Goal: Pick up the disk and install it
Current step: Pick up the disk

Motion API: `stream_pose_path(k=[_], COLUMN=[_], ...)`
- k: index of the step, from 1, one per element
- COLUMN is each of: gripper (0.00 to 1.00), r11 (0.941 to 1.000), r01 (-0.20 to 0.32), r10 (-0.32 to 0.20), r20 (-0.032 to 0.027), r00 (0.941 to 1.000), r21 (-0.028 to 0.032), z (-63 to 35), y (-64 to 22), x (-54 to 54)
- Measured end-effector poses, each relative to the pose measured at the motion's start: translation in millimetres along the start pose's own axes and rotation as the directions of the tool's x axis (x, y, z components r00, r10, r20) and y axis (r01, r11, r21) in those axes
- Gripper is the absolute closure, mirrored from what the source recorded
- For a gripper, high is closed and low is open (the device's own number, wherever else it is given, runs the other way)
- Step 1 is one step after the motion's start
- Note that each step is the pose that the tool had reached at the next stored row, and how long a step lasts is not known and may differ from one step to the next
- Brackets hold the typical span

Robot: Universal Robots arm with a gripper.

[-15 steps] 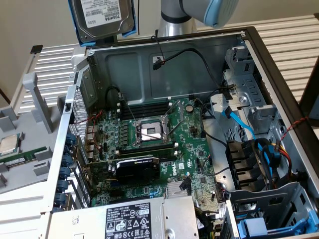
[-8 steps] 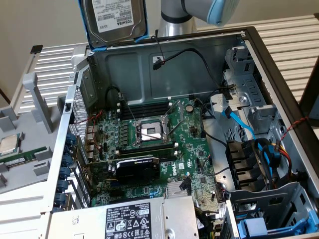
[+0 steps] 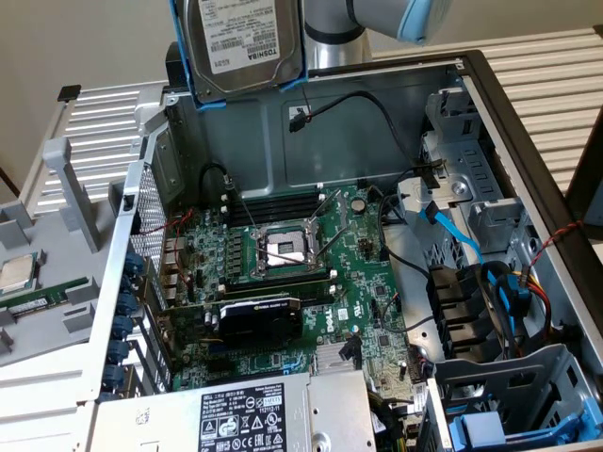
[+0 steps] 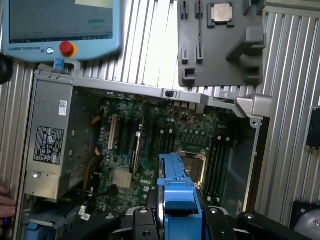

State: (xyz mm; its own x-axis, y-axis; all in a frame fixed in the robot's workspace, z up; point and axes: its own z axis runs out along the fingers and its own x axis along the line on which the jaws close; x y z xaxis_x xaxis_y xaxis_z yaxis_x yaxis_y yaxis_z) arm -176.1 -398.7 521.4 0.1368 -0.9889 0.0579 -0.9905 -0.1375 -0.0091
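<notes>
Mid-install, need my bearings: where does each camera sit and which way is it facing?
Exterior view: off the arm, above the open case, looking down at the motherboard; the arm holds the disk up above it.
Wrist view: on the wrist, looking down into the case; black jaws clamp the disk's blue carrier.
Shared: disk, motherboard, power supply.

Bright even light, glare on the ribbed table (image 4: 150, 30), soft shadows inside the computer case (image 3: 254, 141)
</notes>
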Motion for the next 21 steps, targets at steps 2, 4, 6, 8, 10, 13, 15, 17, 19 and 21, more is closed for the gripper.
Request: stream_pose_path(k=[2,4,6,8,10,13,15,17,19,21], gripper=[0.63,0.63,0.63,0.63,0.63,0.63,0.63,0.63,0.63,0.63], r11=[1.0,1.0,1.0,1.0,1.0,1.0,1.0,1.0,1.0,1.0], r01=[0.0,0.0,0.0,0.0,0.0,0.0,0.0,0.0,0.0,0.0], r10=[0.0,0.0,0.0,0.0,0.0,0.0,0.0,0.0,0.0,0.0], r20=[0.0001,0.0002,0.0001,0.0002,0.0002,0.0003,0.0003,0.0003,0.0004,0.0004], r00=[1.0,1.0,1.0,1.0,1.0,1.0,1.0,1.0,1.0,1.0], r21=[-0.0001,-0.0001,-0.0003,-0.0004,-0.0006,-0.0007,-0.0009,-0.001,-0.0011,-0.0013], z=[0.4,0.8,1.2,1.6,2.0,2.6,3.0,3.4,3.8,4.2], y=[-4.9,-10.2,-15.2,-20.3,-25.5,-33.1,-38.3,-43.4,-48.5,-53.7], x=[5.9,12.2,18.2,24.3,30.5,39.6,45.8,51.9,58.0,64.2])
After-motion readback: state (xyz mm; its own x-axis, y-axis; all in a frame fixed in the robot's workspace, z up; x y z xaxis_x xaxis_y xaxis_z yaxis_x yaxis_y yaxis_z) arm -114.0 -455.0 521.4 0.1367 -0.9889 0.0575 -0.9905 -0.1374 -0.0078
